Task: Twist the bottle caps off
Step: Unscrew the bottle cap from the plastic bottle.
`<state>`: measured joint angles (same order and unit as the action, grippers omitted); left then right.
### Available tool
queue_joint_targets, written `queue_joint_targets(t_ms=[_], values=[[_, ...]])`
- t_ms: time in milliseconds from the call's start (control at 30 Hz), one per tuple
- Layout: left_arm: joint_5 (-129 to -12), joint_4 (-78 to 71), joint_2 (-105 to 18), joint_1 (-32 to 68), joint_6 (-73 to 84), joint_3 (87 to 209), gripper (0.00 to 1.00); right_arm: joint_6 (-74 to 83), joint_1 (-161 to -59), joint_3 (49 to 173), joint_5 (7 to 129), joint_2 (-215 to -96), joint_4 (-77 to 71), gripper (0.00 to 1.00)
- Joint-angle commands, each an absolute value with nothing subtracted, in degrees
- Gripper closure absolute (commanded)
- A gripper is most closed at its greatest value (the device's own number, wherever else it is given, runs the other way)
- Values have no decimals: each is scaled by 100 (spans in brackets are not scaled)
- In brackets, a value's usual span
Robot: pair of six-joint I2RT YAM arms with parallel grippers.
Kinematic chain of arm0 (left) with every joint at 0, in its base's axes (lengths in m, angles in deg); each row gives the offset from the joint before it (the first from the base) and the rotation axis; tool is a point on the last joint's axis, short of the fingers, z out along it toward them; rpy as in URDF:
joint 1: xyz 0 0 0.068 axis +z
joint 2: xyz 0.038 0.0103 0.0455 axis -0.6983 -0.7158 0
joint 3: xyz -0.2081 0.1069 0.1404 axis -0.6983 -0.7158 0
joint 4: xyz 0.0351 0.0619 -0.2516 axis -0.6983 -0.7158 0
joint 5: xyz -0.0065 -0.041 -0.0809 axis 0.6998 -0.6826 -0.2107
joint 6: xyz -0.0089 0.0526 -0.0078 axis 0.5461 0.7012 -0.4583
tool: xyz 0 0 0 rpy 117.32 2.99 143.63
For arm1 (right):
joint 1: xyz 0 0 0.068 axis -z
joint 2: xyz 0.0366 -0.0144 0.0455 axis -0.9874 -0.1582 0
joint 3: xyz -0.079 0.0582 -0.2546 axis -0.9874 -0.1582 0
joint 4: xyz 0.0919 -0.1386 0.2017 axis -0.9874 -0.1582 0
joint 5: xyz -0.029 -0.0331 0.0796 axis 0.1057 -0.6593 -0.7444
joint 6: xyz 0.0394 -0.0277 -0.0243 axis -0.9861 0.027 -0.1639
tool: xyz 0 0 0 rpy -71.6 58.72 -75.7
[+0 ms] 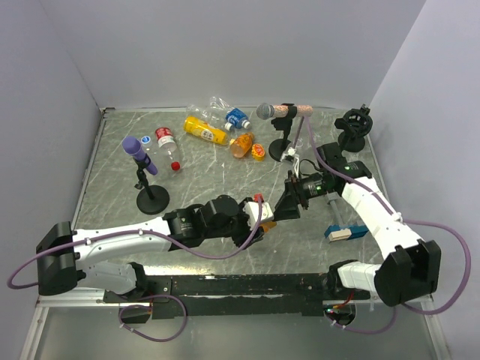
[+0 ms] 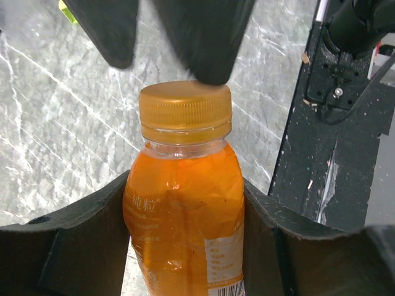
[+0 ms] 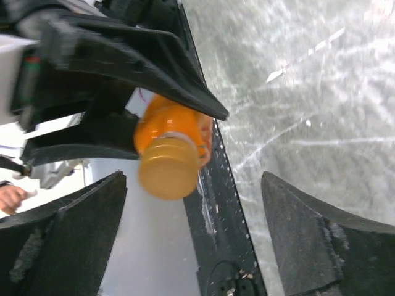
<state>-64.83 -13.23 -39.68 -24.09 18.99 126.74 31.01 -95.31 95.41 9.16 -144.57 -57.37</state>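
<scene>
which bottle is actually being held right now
The stubby orange bottle with the orange-brown cap, clamped in the left gripper; the other bottles sit untouched farther off.

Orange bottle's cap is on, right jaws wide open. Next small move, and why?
Probably close the right gripper on the cap, centring it first, then twist. The left gripper clamps the bottle by its body, so it looks braced. The cap sits on the neck and lies between the right jaws, touching neither and nearer one of them.
</scene>
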Motion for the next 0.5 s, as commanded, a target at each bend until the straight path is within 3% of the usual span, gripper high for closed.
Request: queue_joint_targets(t_ms=[0,267,467], values=[[-6222,-941,-3818,-2470,1840,12647,63,2792,-9759,9726,1154,-14618,-5888,9],[-6037,-906,-3933,-2470,1857,12717,64,2801,-9909,9805,997,-14706,-5897,34],[-6072,-889,-3968,-2470,1866,12761,64,2801,-9944,9840,935,-14768,-5888,38]])
